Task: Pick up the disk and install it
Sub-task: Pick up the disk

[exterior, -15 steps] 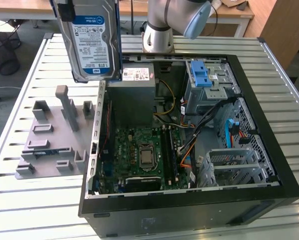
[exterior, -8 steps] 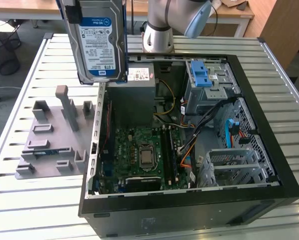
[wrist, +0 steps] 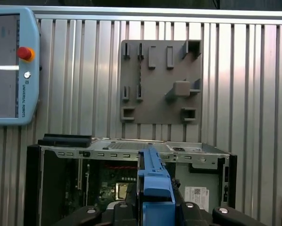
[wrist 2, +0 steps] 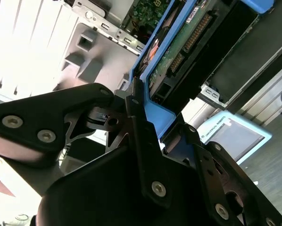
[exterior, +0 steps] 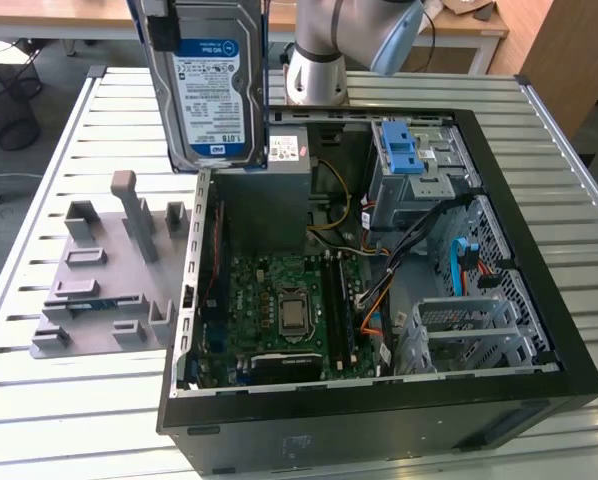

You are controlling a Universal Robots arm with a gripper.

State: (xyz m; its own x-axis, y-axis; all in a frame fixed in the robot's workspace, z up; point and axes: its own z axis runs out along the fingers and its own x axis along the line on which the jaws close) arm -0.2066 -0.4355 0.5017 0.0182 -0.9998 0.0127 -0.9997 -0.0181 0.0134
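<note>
The disk [exterior: 214, 90] is up in the air, over the far corner of the open computer case [exterior: 539, 330] on the exterior view's left. It stands nearly on end, long axis close to vertical with a slight tilt, label face toward the exterior camera. In the second wrist view the gripper [wrist 2: 167, 134] is clamped on the disk's blue side rail, its 2 black fingers [wrist 2: 140, 136] pressed in from either side, with the green circuit-board face showing beyond.
</note>
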